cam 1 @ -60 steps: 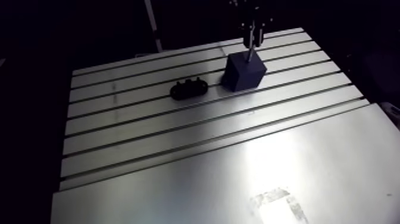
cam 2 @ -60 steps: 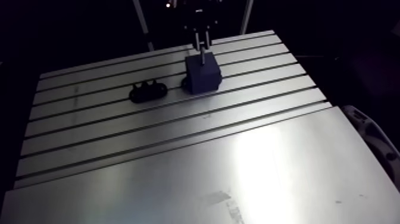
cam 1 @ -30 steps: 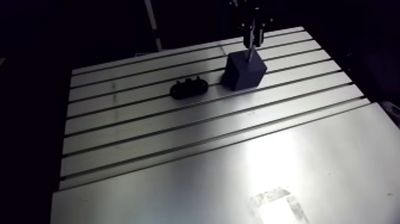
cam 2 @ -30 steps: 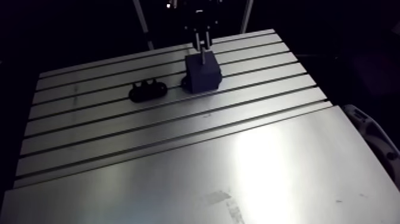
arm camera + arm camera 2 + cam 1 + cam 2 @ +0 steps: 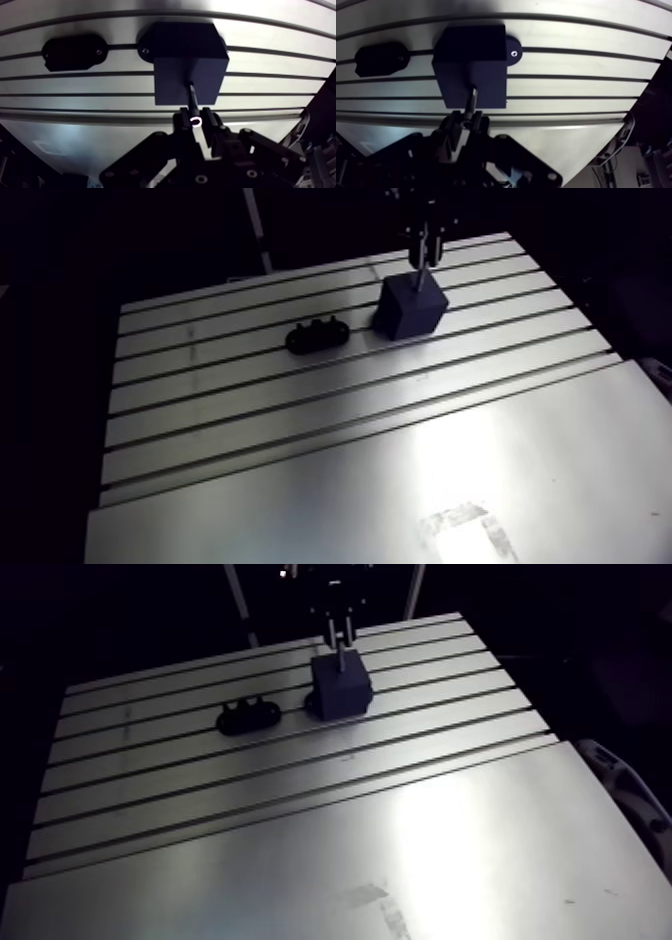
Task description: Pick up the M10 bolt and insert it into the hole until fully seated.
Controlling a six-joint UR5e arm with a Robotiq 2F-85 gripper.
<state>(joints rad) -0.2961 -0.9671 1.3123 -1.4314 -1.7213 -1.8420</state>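
There is one of each thing on the slotted aluminium table (image 5: 280,55): one dark navy rectangular block (image 5: 175,75), one flat black oval plastic holder (image 5: 74,51) with small bumps along its top, and one slim grey metal bolt (image 5: 192,96). One black two-fingered gripper (image 5: 195,122) is at work.

In the wrist view the block stands just ahead of the gripper. A round black foot with a single screw (image 5: 512,50) sticks out from the base of the block. The oval holder lies beside the block, apart from it, across the same table slot.

The bolt is a thin, straight rod, dull grey along its shank. At its head end a small bright ring glints between the fingertips. The shank runs from the fingertips to the block's top face and meets it near the middle. A length of shank shows bare between the two. The hole itself cannot be made out.

The two fingers (image 5: 212,125) are drawn in to a narrow gap and pinch the bolt's head between them. In the arm view the gripper (image 5: 422,248) hangs straight above the block (image 5: 410,306), and the shank shows as a pale line joining them.
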